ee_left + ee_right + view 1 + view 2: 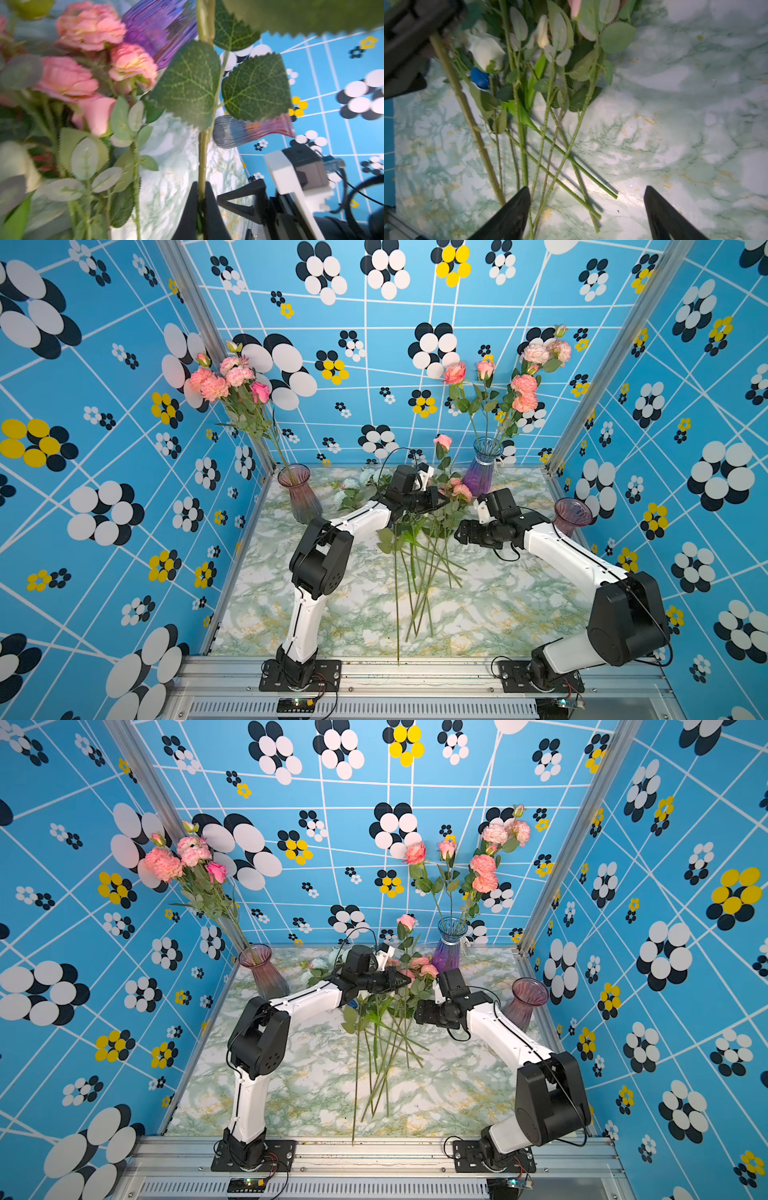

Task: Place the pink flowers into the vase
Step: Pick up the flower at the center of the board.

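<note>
Left wrist view: we find the left gripper (201,194) pinched tight on the stem of one pink rose (442,442), which is held upright above the pile of loose flowers (432,526) at table centre. The right gripper (587,188) stands wide and holds nothing, just over the pile's bare stems.

Risks, in our judgement:
- The long stem may swivel in so thin a pinch.
- Its leaves may snag neighbouring stems and drag them along.
- Its tail may knock a vase.

Containers:
- The purple vase (482,472) at one o'clock holds several pink flowers (524,385).
- The pink-tinted vase (300,493) at ten o'clock holds another pink bunch (214,383).
- The third vase (572,514), at three o'clock, appears empty.
</note>
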You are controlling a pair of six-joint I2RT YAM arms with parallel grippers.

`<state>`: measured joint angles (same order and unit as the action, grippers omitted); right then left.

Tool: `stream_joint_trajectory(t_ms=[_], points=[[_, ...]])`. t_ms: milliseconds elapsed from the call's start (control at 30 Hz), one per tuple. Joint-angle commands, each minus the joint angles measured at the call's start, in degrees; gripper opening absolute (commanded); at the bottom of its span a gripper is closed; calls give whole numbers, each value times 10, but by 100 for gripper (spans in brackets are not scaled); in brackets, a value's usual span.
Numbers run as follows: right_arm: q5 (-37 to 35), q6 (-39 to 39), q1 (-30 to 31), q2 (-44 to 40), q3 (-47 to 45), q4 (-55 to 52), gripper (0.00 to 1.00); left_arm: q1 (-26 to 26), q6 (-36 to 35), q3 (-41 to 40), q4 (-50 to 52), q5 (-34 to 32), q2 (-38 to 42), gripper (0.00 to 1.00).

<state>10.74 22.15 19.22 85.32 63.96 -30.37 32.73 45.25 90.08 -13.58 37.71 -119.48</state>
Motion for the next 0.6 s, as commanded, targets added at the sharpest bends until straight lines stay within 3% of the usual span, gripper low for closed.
stream_joint_trajectory(t_ms=[0, 567], points=[[44, 18, 4, -29, 37, -21, 85, 5, 41, -37, -99, 36, 25, 0], [61, 22, 7, -26, 64, -26, 61, 27, 43, -61, -109, 14, 47, 0]])
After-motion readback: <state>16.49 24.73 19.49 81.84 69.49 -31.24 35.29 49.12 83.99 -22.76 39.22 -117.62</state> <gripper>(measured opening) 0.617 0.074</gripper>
